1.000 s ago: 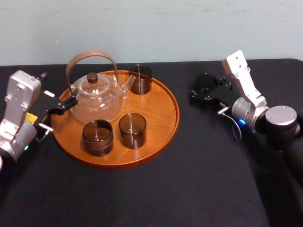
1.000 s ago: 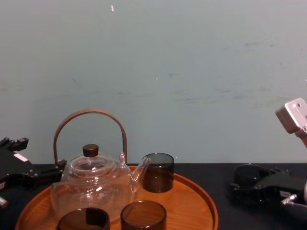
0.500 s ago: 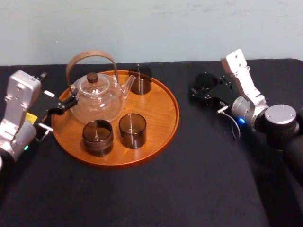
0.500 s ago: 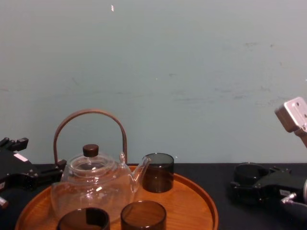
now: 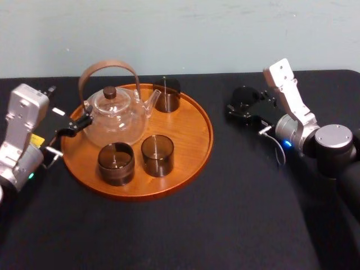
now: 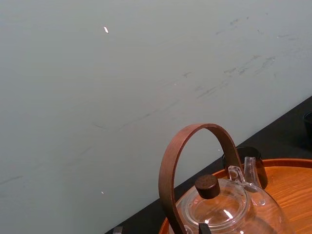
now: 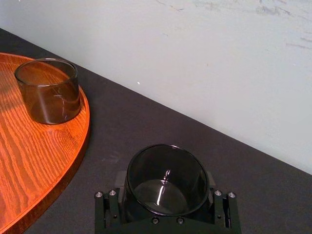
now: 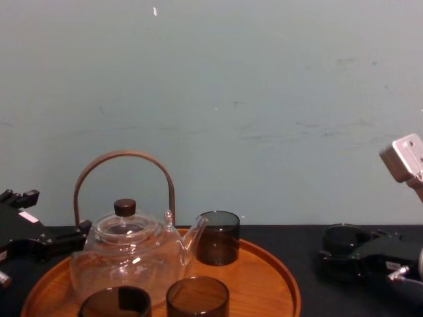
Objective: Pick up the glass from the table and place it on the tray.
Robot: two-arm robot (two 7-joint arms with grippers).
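The table (image 5: 225, 214), draped in a matte black cloth, is the broadest thing here. The glass (image 7: 165, 178) appears to rest on it, well to the right of the tray (image 5: 191, 126). From this, the step in hand is judged to be the grasp, with the lift not yet begun.

The tray is a large round disc of orange-brown wood with a plain grain and a low raised rim. On its left half sits a clear teapot (image 5: 115, 115), round-bodied and shiny, with a dark knob on the lid and a tall arched wooden handle. Three smoked tumblers share the tray: the left tumbler (image 5: 116, 163) and the middle tumbler (image 5: 157, 155) near the front, and the rear tumbler (image 5: 167, 95) by the spout.

The glass is the same kind: a short, straight-walled cylinder of dark tinted glass, smooth and probably slippery. The right tool (image 5: 246, 109) pinches it, with black pads against opposite sides of the wall.

The next move calls for a straight lift clear of the cloth. A carry over the rim to the bare wood on the tray's right side would follow, and the glass should go down upright, clear of the rear tumbler.

The left tool (image 5: 73, 126) is parked at the tray's left edge. It is spread wide open.
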